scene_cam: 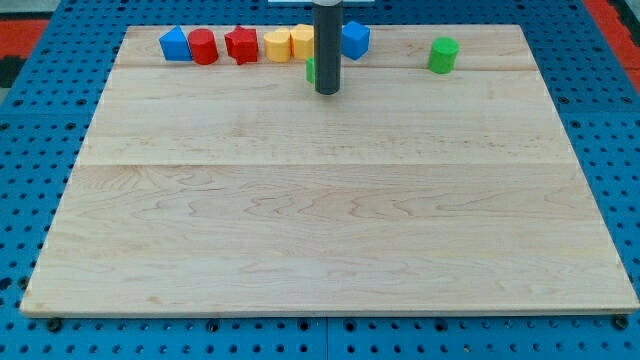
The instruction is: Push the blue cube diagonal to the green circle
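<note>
The blue cube (355, 39) sits near the view's top, just right of my rod. The green circle (443, 54), a short green cylinder, stands to its right, apart from it. My tip (327, 91) rests on the board just below and left of the blue cube. A second green block (311, 70) is mostly hidden behind the rod, only its left edge showing.
A row along the view's top left holds a blue block (176, 45), a red cylinder (203, 46), a red block (241, 45) and two yellow blocks (278, 45) (302, 40). The wooden board (330, 220) lies on a blue perforated table.
</note>
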### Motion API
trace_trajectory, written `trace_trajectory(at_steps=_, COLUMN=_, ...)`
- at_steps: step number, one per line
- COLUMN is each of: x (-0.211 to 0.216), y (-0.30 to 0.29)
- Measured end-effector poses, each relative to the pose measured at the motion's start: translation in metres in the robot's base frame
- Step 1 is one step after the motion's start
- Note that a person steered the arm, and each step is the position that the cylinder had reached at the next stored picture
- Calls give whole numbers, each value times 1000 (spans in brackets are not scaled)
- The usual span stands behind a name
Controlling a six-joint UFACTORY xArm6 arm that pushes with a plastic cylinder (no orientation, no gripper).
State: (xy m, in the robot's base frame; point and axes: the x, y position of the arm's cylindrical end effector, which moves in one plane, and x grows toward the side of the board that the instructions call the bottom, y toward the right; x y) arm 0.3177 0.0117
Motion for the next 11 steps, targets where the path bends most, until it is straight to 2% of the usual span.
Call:
trace_trajectory(at_steps=1, x=-4, y=62)
trace_trajectory(at_steps=2, x=-23, y=81)
trace_trajectory(at_steps=5, x=-114, y=90)
trace_trajectory(at_steps=6, x=-125, y=74)
trace_trajectory(at_steps=8, x=-125, y=10)
trace_trajectory(at_steps=9, x=-113, y=10)
trace_trajectory(at_steps=11, x=-47, y=39)
